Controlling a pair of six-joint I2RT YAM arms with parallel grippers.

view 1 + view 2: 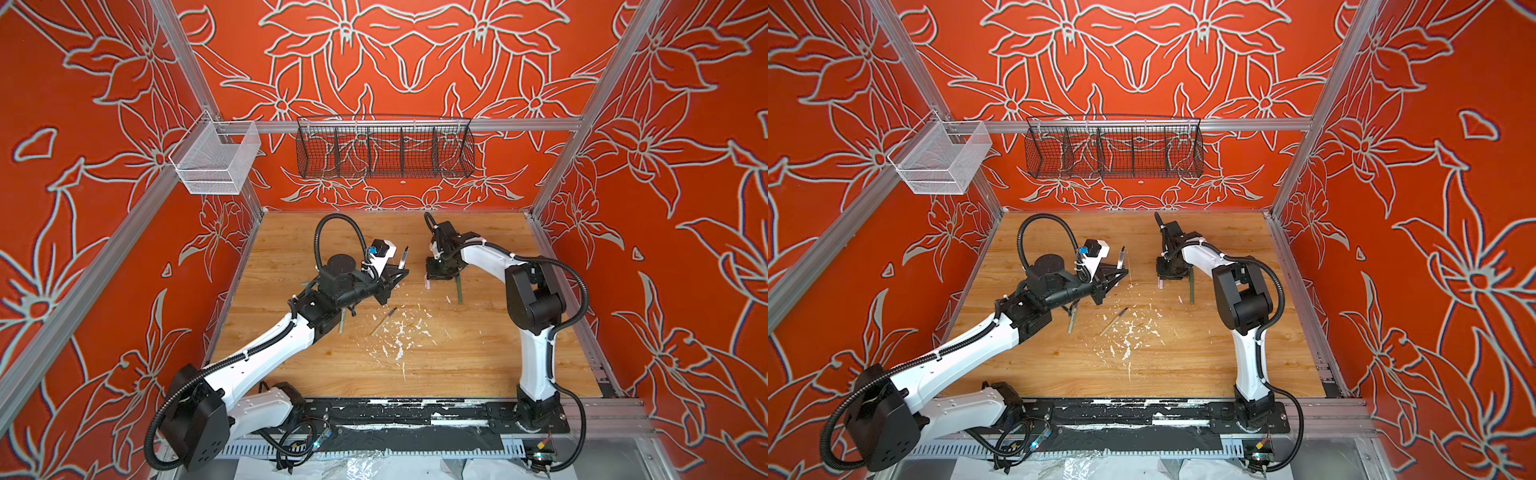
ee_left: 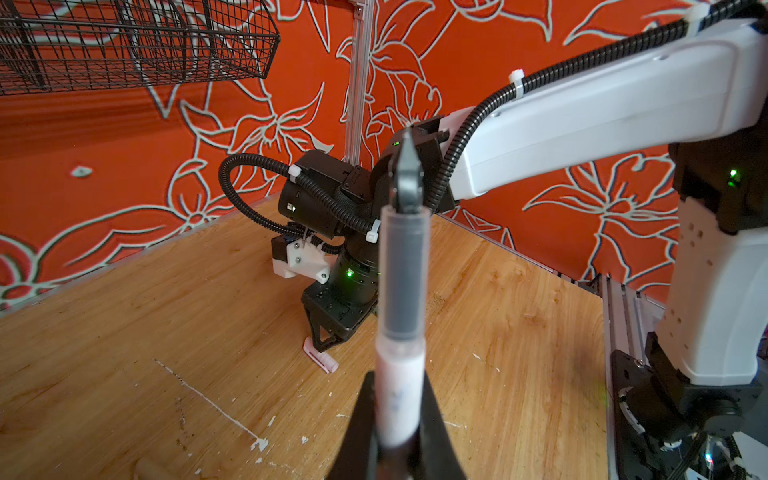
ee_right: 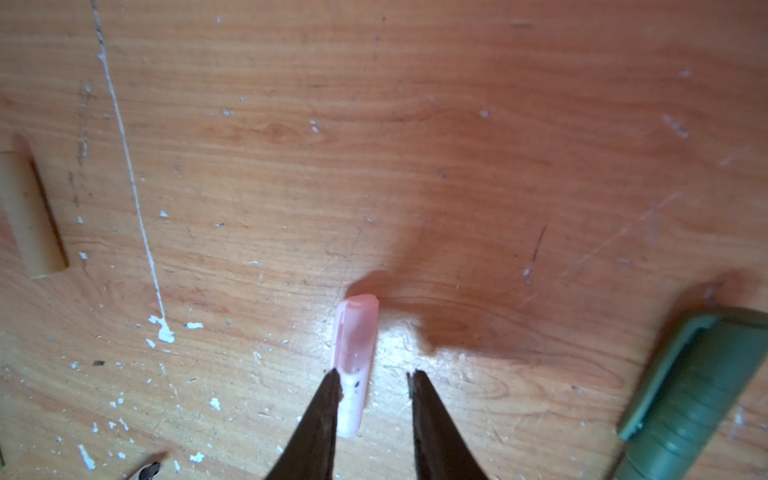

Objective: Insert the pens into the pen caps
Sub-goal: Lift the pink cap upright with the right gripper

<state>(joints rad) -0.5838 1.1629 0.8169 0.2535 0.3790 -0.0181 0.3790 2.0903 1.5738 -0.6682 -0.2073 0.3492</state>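
My left gripper [image 1: 395,276] [image 2: 398,399] is shut on the pink pen [image 1: 404,257] [image 1: 1121,257] [image 2: 400,374], held raised with its dark tip up. My right gripper [image 1: 430,283] [image 3: 374,376] is down at the table, jaws open astride the pink pen cap [image 3: 355,345] [image 1: 427,284] [image 2: 320,360]. One finger touches the cap and the other stands apart from it. A tan pen [image 1: 384,321] [image 1: 1113,321] and a pale green pen [image 1: 341,322] [image 1: 1072,320] lie on the wood. A dark green pen [image 1: 459,291] lies beside the right gripper, its clipped end [image 3: 690,395] showing. A tan cap [image 3: 29,216] lies nearby.
White paint flecks [image 1: 399,332] dot the wooden table [image 1: 478,361]. A black wire basket [image 1: 386,151] hangs on the back wall and a white mesh basket [image 1: 216,160] on the left rail. Metal frame posts edge the table.
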